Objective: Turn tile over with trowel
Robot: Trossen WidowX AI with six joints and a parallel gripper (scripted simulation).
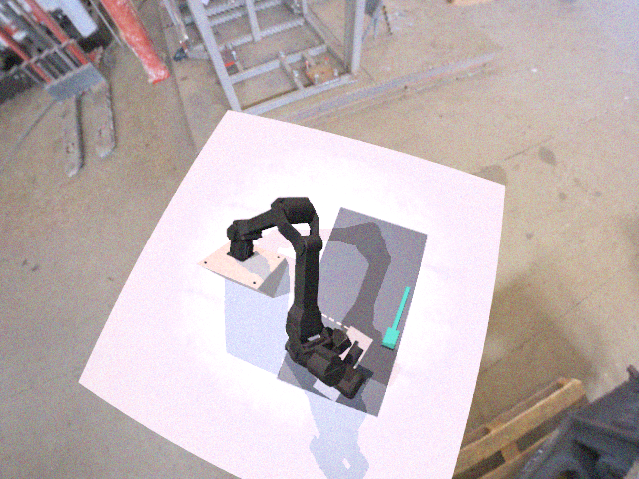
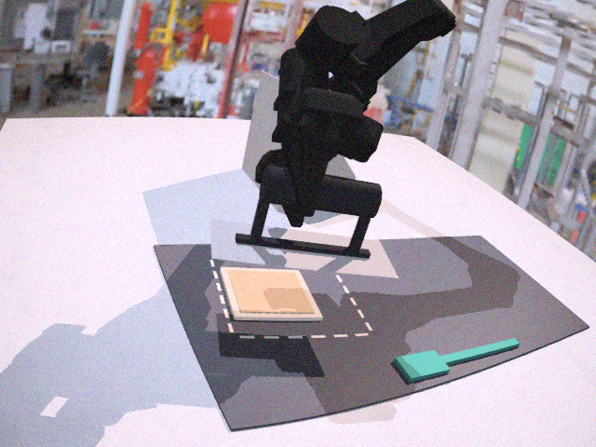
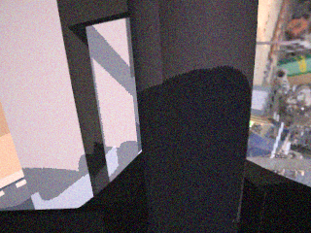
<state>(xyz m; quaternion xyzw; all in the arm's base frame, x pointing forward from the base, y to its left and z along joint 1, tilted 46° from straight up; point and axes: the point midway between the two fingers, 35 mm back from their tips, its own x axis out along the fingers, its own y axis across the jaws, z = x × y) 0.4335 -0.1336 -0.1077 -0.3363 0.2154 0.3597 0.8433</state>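
My gripper (image 2: 301, 211) is shut on the black handle of the trowel (image 2: 353, 192). The trowel's pale flat blade (image 2: 307, 262) (image 1: 360, 337) (image 3: 44, 87) hangs below a black bar, above the mat and behind the tile as the exterior camera sees it. The tile (image 2: 269, 291) (image 3: 6, 146) lies flat on the mat, its upper face tan with a pale rim; no separate mark shows on it. It lies inside the dashed outline (image 2: 318, 336), towards its left side. In the top view the arm and trowel hide the tile. The tile's underside is hidden.
A teal spatula-like tool (image 1: 390, 337) (image 2: 423, 365) lies near the edge of the dark mat (image 1: 381, 227) (image 2: 250, 404). The arm's grey pedestal (image 2: 257, 129) stands beside the mat, with its tan top plate (image 1: 222, 265) showing in the top view. The white table (image 1: 155, 334) surrounds both.
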